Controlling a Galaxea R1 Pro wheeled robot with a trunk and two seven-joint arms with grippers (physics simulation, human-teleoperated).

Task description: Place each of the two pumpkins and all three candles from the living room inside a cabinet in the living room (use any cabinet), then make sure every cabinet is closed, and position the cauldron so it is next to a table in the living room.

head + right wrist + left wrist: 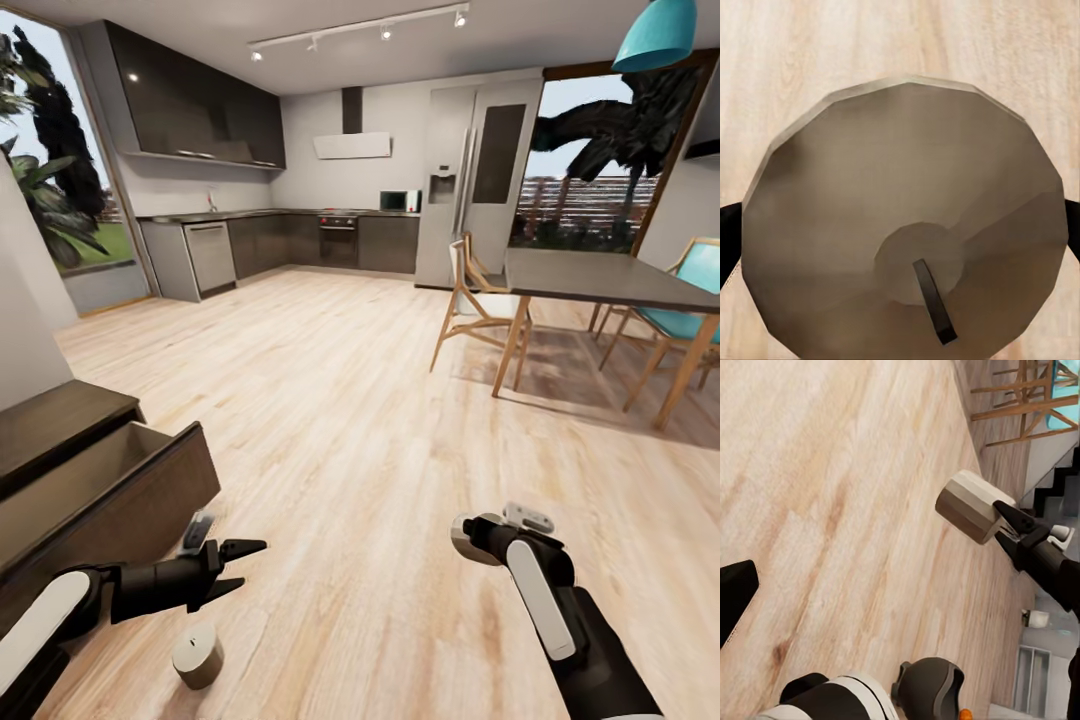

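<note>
In the head view my right gripper [472,537] is shut on a pale grey candle [462,539], held low over the wood floor. The right wrist view shows that candle's top [907,225] and dark wick between the two fingers. The left wrist view shows the same candle [967,504] clamped by the right gripper's black fingers [1014,519]. Another candle [197,655] stands on the floor just below my left gripper [238,567], which is open and holds nothing. The dark-brown cabinet [60,425] is at the left with a drawer [110,495] pulled out. The pumpkins, cauldron and coffee table are out of view.
A dining table [610,277] with wooden chairs [480,305] stands at the right. Kitchen units [290,240] and a fridge [470,180] line the far wall. Open wood floor [340,400] lies between.
</note>
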